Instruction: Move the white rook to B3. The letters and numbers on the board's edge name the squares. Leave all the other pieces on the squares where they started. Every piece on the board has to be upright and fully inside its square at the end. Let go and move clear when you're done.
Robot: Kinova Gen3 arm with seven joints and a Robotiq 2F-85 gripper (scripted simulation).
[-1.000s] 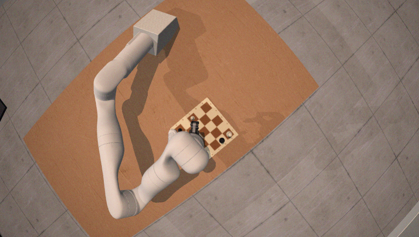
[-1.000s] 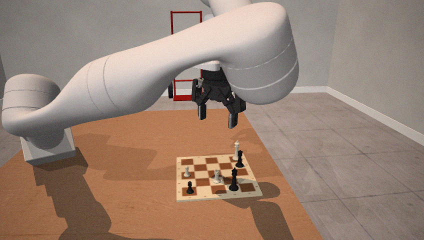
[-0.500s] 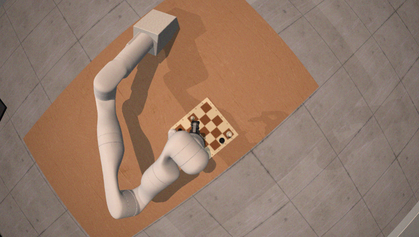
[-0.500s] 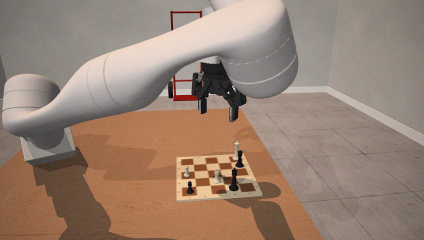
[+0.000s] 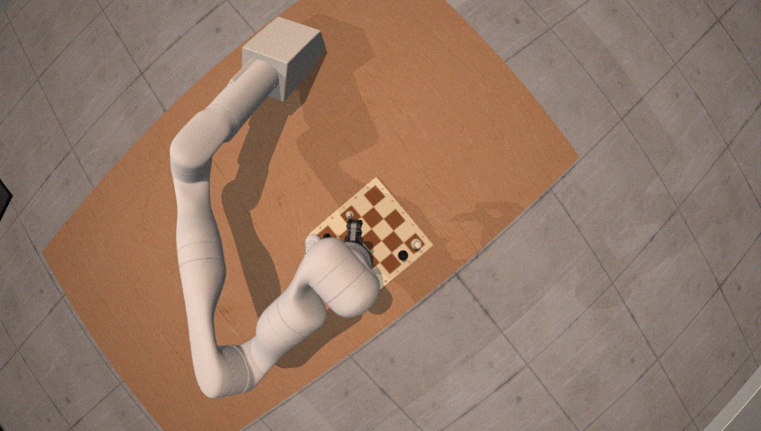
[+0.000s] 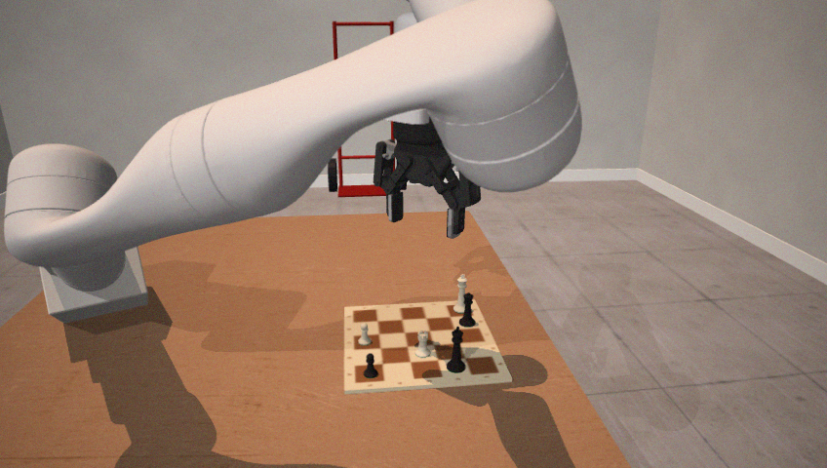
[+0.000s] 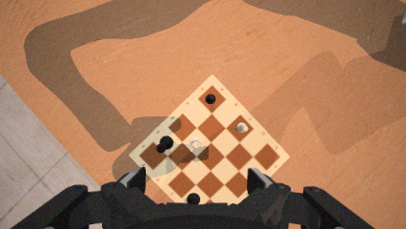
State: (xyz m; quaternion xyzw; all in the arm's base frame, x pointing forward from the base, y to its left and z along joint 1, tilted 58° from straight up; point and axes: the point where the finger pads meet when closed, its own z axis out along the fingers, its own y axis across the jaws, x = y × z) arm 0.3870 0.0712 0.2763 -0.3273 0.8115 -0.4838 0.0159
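The white rook (image 6: 424, 343) stands upright on the small chessboard (image 6: 428, 346), near the middle of its front half. It also shows in the wrist view (image 7: 195, 143) on a light square. My gripper (image 6: 424, 222) is open and empty, high above the board, roughly over the rook. The wrist view shows both fingertips of the gripper (image 7: 195, 178) spread wide. In the overhead view the gripper (image 5: 354, 229) and the arm cover the rook.
Other pieces stand upright: a white pawn (image 6: 364, 334), a black pawn (image 6: 370, 366), a tall black piece (image 6: 455, 350) right beside the rook, another black piece (image 6: 467, 310) and a tall white piece (image 6: 461, 293) at the far right corner. A red cart (image 6: 362, 110) stands behind the table.
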